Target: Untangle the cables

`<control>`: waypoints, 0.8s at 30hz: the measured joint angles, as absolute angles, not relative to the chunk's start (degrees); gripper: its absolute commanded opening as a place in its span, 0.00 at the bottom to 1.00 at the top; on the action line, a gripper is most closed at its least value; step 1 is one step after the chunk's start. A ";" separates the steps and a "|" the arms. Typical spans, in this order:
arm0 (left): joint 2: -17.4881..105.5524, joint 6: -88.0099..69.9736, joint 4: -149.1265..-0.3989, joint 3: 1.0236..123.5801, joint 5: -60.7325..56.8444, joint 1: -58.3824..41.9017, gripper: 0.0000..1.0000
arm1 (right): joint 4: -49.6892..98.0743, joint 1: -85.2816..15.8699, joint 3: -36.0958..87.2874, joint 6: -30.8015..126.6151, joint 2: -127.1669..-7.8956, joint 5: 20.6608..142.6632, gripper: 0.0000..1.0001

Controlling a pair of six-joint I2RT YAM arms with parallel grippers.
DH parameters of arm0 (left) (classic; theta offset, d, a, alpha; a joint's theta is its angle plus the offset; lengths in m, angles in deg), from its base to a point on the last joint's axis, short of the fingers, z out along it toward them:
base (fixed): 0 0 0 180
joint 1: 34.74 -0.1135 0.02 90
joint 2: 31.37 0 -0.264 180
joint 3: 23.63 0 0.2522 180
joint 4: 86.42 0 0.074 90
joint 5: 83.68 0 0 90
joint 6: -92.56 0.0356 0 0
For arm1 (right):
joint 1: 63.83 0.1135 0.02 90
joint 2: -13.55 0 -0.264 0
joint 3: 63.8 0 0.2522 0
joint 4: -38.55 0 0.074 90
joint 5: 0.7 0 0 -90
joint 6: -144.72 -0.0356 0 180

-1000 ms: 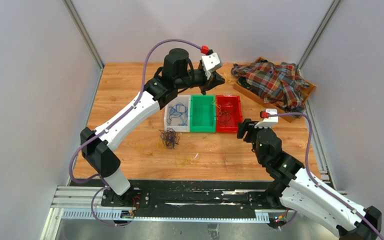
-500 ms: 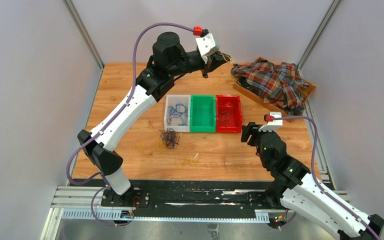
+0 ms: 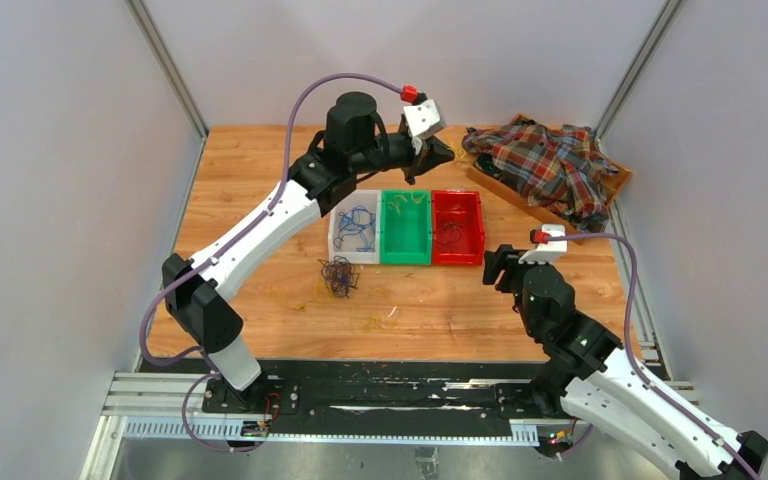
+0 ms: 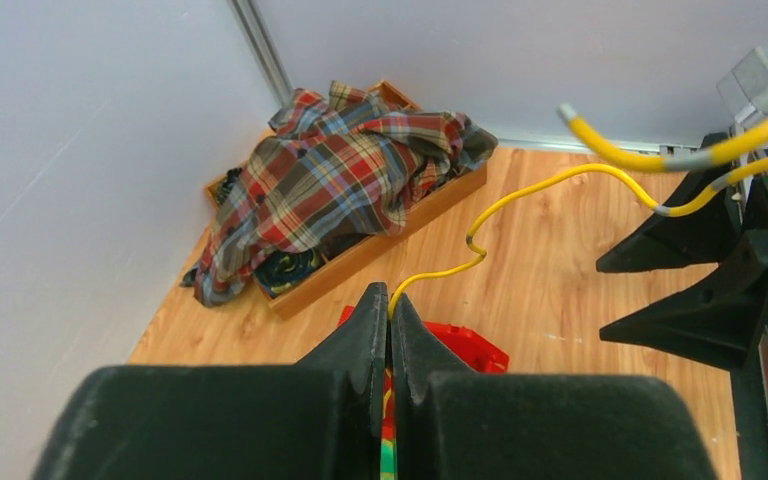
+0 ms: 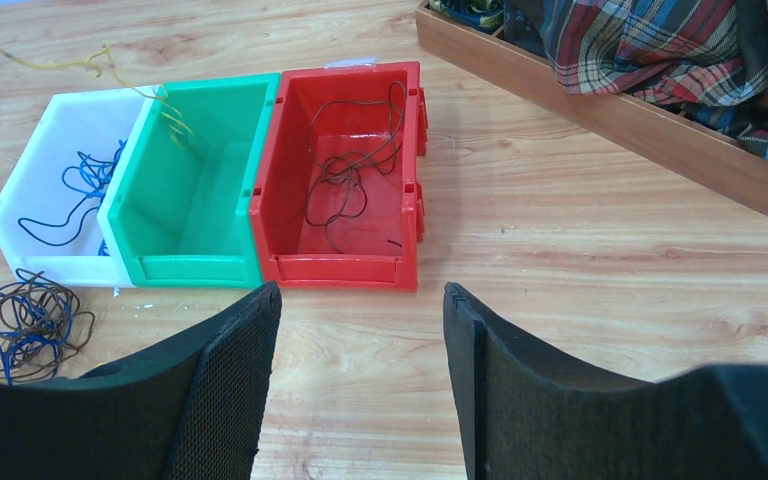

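The cables (image 3: 339, 275) lie as a dark and blue clump on the table in front of the white bin (image 3: 337, 240), and show at the left edge of the right wrist view (image 5: 20, 320). My left gripper (image 3: 436, 158) hangs above the far end of the green bin (image 3: 406, 259). It is shut on a thin yellow wire (image 4: 520, 195) that leaves its fingertips (image 4: 390, 296). The yellow wire (image 5: 172, 118) trails down into the green bin (image 5: 195, 268). My right gripper (image 5: 360, 300) stands open and empty over bare wood, near the red bin (image 5: 335, 270).
Blue wires (image 3: 359, 228) lie in the white bin and dark wires (image 5: 345, 175) in the red bin (image 3: 457, 259). Loose yellow wires (image 3: 375, 322) lie on the table near the front. A plaid shirt (image 3: 550, 165) fills a wooden tray (image 3: 505, 192) at the back right.
The left gripper rose toward the back with the yellow wire, then came down again. The wire now drapes into the green bin. The right arm shifted slightly right.
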State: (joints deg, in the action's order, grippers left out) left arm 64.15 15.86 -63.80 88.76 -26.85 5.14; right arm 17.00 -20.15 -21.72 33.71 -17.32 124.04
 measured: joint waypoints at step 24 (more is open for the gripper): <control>67.63 19.93 -53.02 81.68 -11.38 4.55 0.01 | 16.76 -20.17 -21.72 33.68 -16.80 123.87 0.61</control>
State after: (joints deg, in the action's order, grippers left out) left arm 67.63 19.93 -53.02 81.68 -11.38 4.55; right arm 16.76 -20.17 -21.72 33.68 -16.80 123.87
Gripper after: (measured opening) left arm 0.017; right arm 0.605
